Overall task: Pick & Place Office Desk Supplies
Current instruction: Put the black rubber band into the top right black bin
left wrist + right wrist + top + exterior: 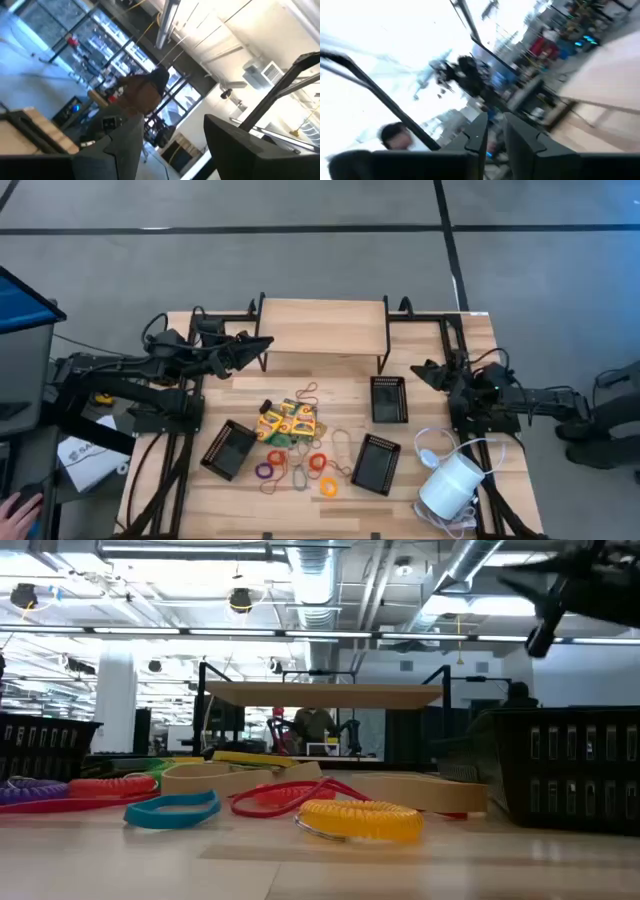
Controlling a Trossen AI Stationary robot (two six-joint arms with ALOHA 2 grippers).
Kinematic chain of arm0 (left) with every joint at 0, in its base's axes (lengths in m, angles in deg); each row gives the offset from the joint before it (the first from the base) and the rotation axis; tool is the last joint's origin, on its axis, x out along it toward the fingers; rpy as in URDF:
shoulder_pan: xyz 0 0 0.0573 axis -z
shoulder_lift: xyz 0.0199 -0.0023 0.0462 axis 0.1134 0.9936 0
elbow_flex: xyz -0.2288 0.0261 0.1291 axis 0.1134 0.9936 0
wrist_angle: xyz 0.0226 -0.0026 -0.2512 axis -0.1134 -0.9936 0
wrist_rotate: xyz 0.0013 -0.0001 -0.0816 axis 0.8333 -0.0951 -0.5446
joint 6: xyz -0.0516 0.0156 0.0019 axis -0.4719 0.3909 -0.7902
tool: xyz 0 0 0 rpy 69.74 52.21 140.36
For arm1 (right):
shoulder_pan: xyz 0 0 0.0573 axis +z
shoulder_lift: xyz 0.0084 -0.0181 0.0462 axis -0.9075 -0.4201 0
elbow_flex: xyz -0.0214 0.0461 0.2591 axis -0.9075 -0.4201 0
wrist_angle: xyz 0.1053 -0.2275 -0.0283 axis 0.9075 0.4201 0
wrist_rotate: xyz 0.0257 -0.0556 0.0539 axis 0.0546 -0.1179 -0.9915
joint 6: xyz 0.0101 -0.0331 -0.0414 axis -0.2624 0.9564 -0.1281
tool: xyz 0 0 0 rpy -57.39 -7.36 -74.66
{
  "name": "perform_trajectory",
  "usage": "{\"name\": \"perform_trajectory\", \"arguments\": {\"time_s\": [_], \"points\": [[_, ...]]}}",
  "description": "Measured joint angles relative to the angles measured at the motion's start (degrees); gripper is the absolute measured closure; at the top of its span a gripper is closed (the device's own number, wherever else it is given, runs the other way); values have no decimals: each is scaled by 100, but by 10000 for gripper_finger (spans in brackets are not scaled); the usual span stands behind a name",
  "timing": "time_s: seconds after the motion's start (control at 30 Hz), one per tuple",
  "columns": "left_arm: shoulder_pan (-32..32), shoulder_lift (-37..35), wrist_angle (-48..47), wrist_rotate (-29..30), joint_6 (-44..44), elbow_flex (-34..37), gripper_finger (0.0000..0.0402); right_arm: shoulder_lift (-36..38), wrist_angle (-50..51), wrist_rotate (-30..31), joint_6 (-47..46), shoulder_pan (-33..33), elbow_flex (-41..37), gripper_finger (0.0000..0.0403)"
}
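The yellow-and-green crayon boxes (285, 422) lie flat mid-table. Coloured elastic loops (300, 465) lie spread just near of them; in the low view a yellow coil (360, 820), a blue one (172, 810) and a red one (290, 795) rest on the wood. My left gripper (262, 343) (172, 125) hangs open in the air by the left leg of the wooden shelf, far-left of the boxes. My right gripper (418, 370) (495, 120) is raised at the far right beside a mesh tray, its fingers a narrow gap apart. Both hold nothing.
Black mesh trays sit left (228, 450), right-near (375, 463) and right-far (388, 400) of the supplies. A raised wooden shelf (322, 327) stands at the far edge. A white cylinder with cord (450, 485) lies at the near right corner. A person's hand (20, 505) shows off-table left.
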Motion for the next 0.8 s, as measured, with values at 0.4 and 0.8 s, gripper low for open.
{"name": "perform_trajectory", "arguments": {"time_s": [0.4, 0.8], "points": [[48, -2, 62, 129, 317, 0, 198, 2, -1378, 144, -37, 0, 0, 344], [48, -2, 16, -141, 286, 0, 198, 0, -1378, 142, -146, 7, 0, 344]]}}
